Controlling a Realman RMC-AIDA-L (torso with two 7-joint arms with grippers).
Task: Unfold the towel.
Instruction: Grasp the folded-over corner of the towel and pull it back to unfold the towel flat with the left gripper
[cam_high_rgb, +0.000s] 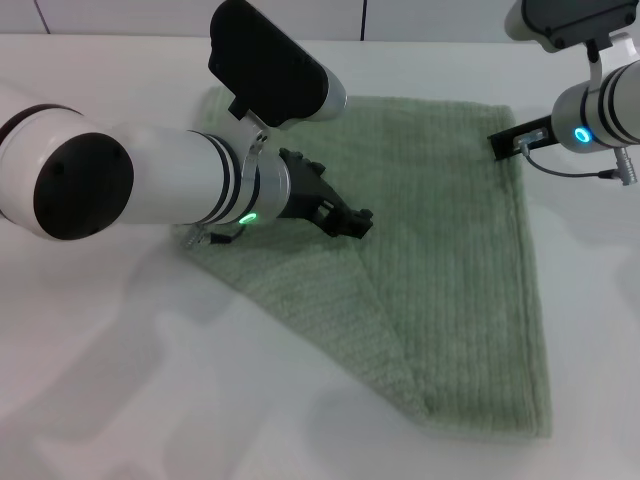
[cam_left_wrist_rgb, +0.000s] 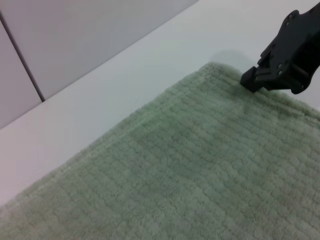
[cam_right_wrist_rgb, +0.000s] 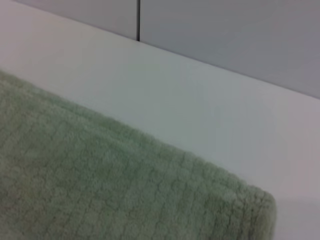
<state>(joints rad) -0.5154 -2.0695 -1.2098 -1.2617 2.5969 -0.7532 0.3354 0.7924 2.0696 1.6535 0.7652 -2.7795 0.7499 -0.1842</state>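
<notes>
The pale green towel (cam_high_rgb: 450, 250) lies on the white table with its near left part folded over into a triangular flap (cam_high_rgb: 300, 290). The tip of the flap lies right under my left gripper (cam_high_rgb: 350, 222), which reaches in from the left and is low over the towel's middle. My right gripper (cam_high_rgb: 512, 142) is at the towel's far right corner. It also shows in the left wrist view (cam_left_wrist_rgb: 250, 81), touching the towel's edge there. The right wrist view shows that corner (cam_right_wrist_rgb: 250, 205) lying flat on the table.
The white table (cam_high_rgb: 120, 400) surrounds the towel on all sides. A grey panelled wall (cam_left_wrist_rgb: 75, 35) stands behind the table's far edge. A cable (cam_high_rgb: 580, 172) hangs by my right wrist.
</notes>
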